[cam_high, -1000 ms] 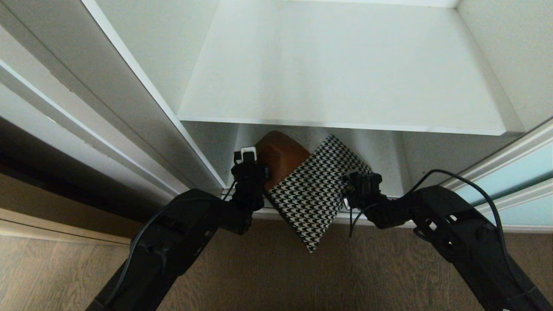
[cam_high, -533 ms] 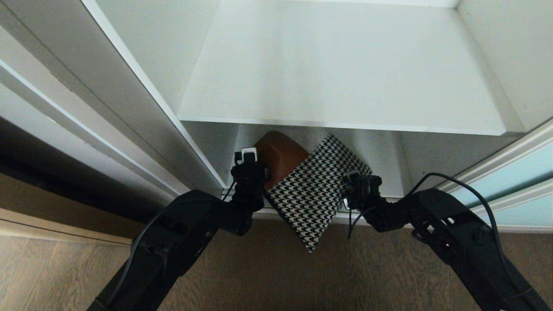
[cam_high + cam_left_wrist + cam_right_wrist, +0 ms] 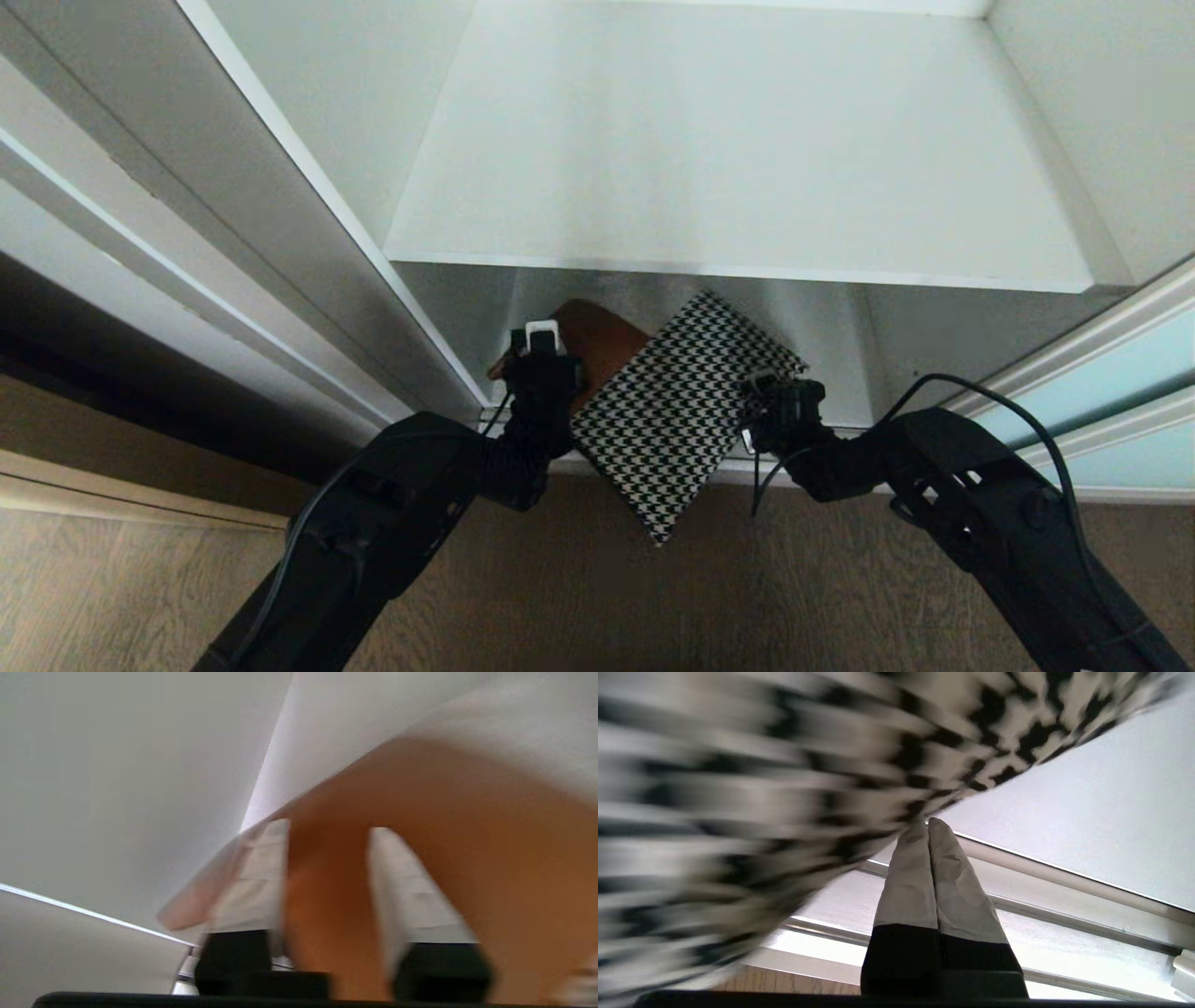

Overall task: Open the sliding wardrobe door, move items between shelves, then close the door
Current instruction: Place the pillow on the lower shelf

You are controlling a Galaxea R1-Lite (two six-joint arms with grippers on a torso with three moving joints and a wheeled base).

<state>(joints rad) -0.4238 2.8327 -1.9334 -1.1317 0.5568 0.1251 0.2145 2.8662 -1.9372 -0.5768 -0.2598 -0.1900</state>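
1. Floor [image 3: 579,597] of wood planks lies nearest, under both arms; one corner of the cushion [image 3: 672,420] juts out over it, past the wardrobe's bottom track.
2. Left gripper [image 3: 539,359] sits at a corner of the brown leather piece. In the left wrist view its pale fingers [image 3: 413,891] stand parted with a fold of brown leather between them, so they straddle the corner loosely and do not pinch it.
3. Right gripper [image 3: 780,406] sits at the houndstooth cushion's right edge. In the right wrist view its fingers [image 3: 952,877] are pressed together; their tips meet the fabric edge, but whether any cloth is caught between them cannot be told.
4. Cushion: a black-and-white houndstooth pad, turned diamond-wise, overlapping a separate brown leather piece toward the left rear. It lies in the lower compartment, its far part tucked under the shelf [image 3: 747,149] above.
5. Step in hand, as a judgement: the items are being set down in, or taken from, the lower compartment, and the left gripper's loose stance suggests a release. The next move likely calls for both grippers to clear them and for the jutting corner to be pushed fully inside the track.
6. Sliding door [image 3: 1111,373], frosted aqua glass in a pale frame, stands at the right, slid aside; it is not yet closed.
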